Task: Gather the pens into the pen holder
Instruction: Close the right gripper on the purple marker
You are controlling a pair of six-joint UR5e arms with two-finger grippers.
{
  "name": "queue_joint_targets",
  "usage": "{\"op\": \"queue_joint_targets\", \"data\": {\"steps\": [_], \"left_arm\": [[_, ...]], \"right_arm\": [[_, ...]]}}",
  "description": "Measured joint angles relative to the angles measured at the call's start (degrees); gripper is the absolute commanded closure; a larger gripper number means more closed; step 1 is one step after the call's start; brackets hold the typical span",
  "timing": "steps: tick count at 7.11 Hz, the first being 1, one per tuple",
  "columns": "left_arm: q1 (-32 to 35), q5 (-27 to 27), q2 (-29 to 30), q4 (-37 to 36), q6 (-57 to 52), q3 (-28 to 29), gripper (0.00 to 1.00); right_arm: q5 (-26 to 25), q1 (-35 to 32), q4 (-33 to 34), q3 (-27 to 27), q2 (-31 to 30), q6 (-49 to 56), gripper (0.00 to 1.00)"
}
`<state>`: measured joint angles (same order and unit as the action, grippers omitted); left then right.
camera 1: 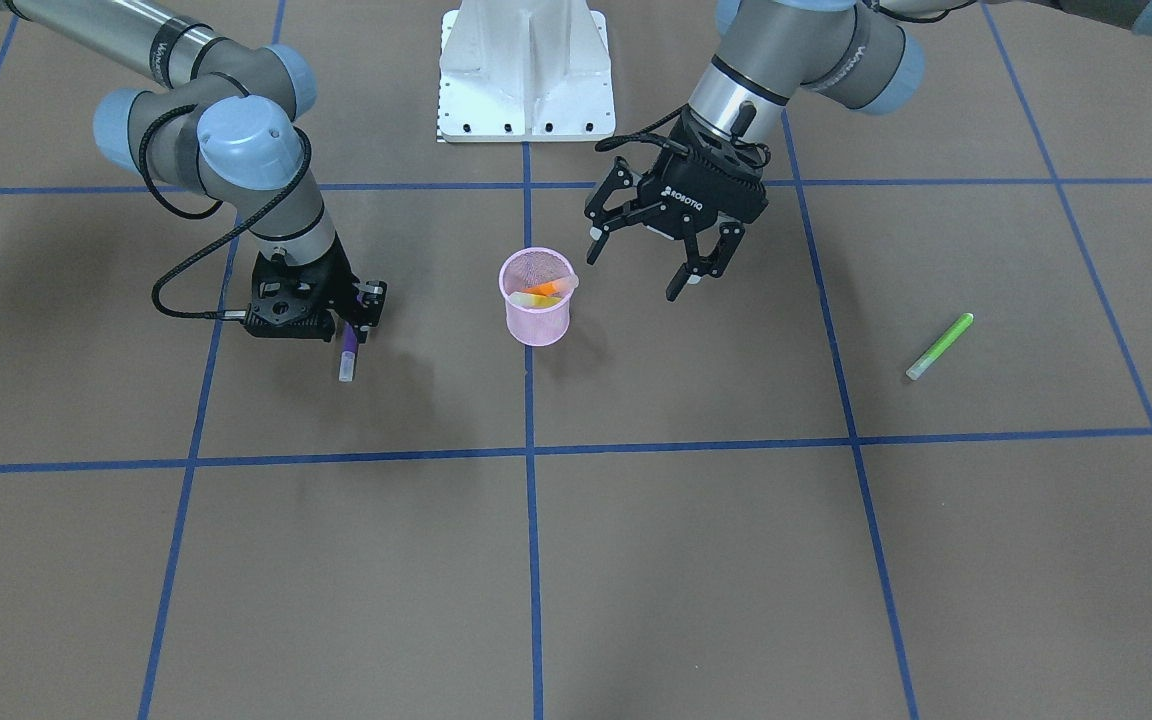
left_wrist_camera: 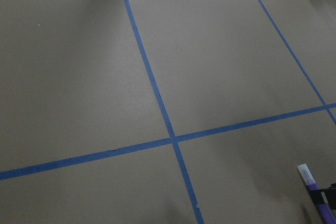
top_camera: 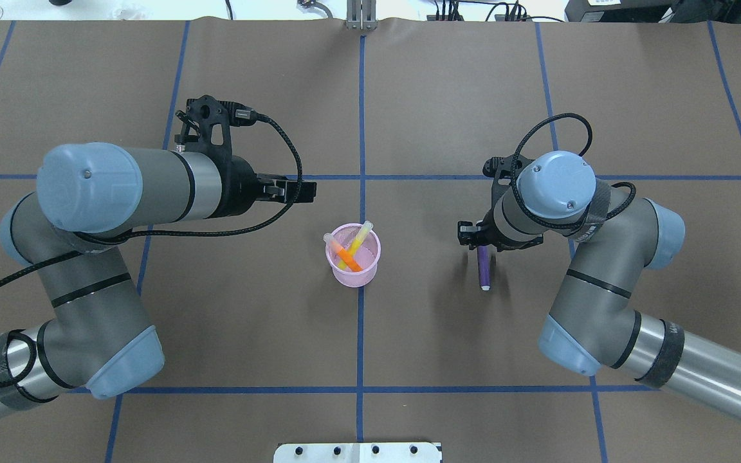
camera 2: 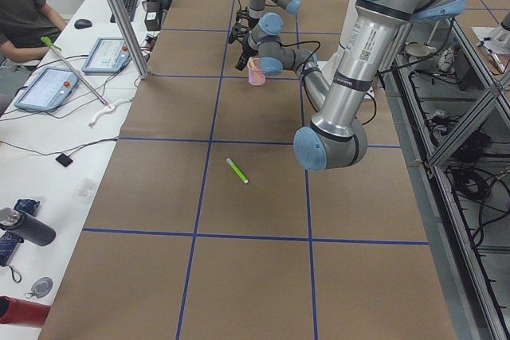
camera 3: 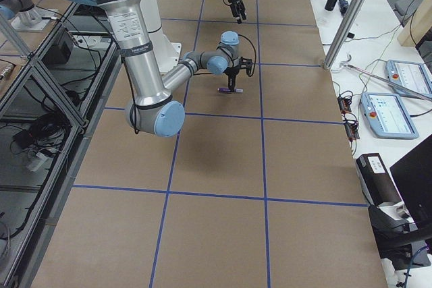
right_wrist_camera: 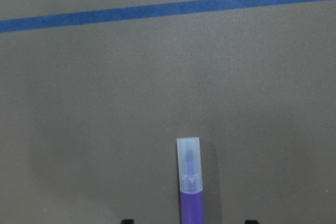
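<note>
Brown sheeting is covering the table (camera 1: 636,560), and far out on the robot's left the green pen (camera 1: 939,346) is lying alone on it, well apart from everything else. In the overhead view the left arm is hiding it completely. Next, the left end effector (camera 1: 636,272) is hanging released above the table, jaws spread wide with nothing between them, just beside the pink mesh pen holder (camera 1: 536,322) without touching it. The pen holder is standing upright at the middle of the table, on a blue tape line (camera 1: 533,560). An orange pen (top_camera: 347,257) and a yellow pen (top_camera: 359,238) are leaning crossed inside it, their lower ends blurring behind the mesh. Further right, the right end effector (camera 1: 354,322) is pointing down over the purple pen (top_camera: 484,267), which is lying flat on the table. In the right wrist view only the fingertips are peeking in at the bottom edge, standing clear of the pen on both sides, so this end effector is released, not gripping. The frame is cutting off the pen's rear there.
</note>
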<state>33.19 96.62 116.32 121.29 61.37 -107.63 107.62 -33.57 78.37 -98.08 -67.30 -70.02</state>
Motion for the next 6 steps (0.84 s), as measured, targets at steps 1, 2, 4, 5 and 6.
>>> {"op": "queue_joint_targets", "data": {"steps": [1,2,4,5,6], "left_arm": [[0.02,0.06,-0.03,0.0,0.19,-0.16,0.01],[0.03,0.11,-0.06,0.0,0.33,-0.35,0.01],[0.03,0.2,-0.97,0.0,0.41,-0.9,0.01],[0.04,0.22,-1.69,0.0,0.41,-1.45,0.01],[0.04,0.25,-2.08,0.0,0.42,-1.73,0.01]], "right_arm": [[0.03,-0.09,-0.02,0.33,0.01,0.11,0.61],[-0.05,-0.09,-0.05,1.01,0.51,0.14,0.58],[-0.12,-0.1,-0.2,2.41,1.88,0.15,0.58],[-0.12,-0.08,-0.35,2.71,2.09,0.15,0.64],[-0.12,-0.01,-0.42,2.88,2.08,0.17,0.74]]}}
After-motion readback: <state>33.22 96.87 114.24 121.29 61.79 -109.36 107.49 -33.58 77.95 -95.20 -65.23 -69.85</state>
